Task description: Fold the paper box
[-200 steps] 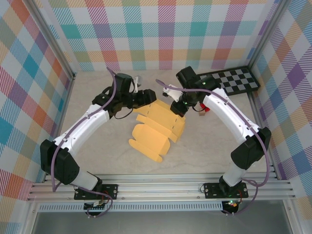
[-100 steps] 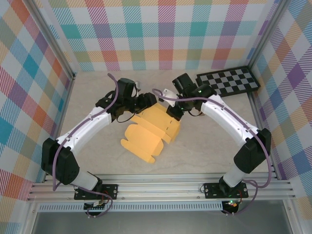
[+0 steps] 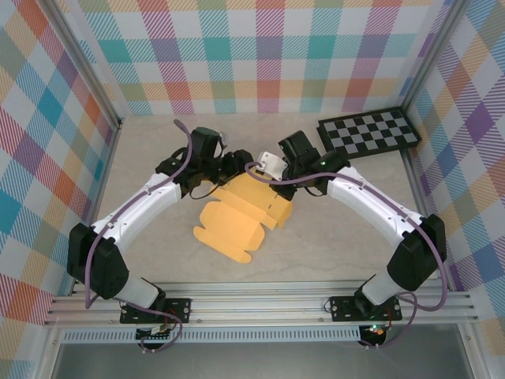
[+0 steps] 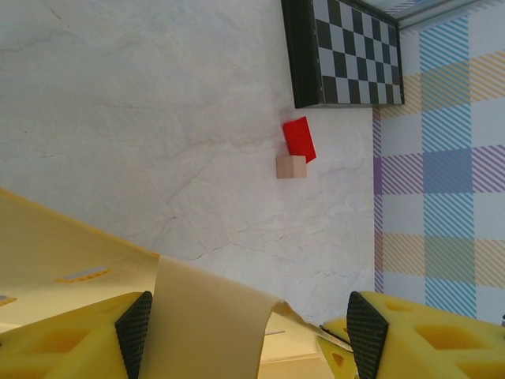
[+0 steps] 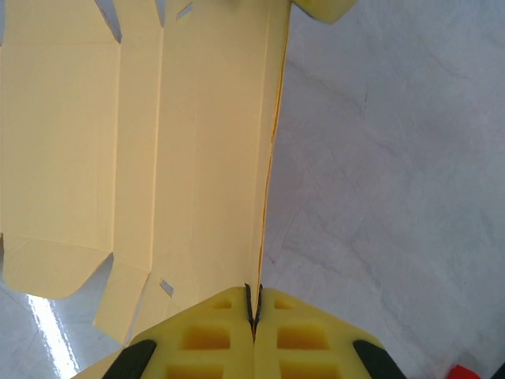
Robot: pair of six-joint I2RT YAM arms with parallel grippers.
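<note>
Tan-yellow paper box (image 3: 237, 217), a die-cut sheet with rounded tabs and one panel folded up, is held up over the pale surface (image 3: 316, 237) left of the checkerboard (image 3: 371, 133). The right claw (image 5: 252, 304) pinches its raised edge. The left claw (image 4: 248, 316) gapes wide, a flap between its fingers.

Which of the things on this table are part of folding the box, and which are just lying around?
For the job: the paper box, the right tool pinching its edge, the left tool open with a flap between its fingers.
Lying about: the red block, the small wooden cube, the checkerboard.
</note>
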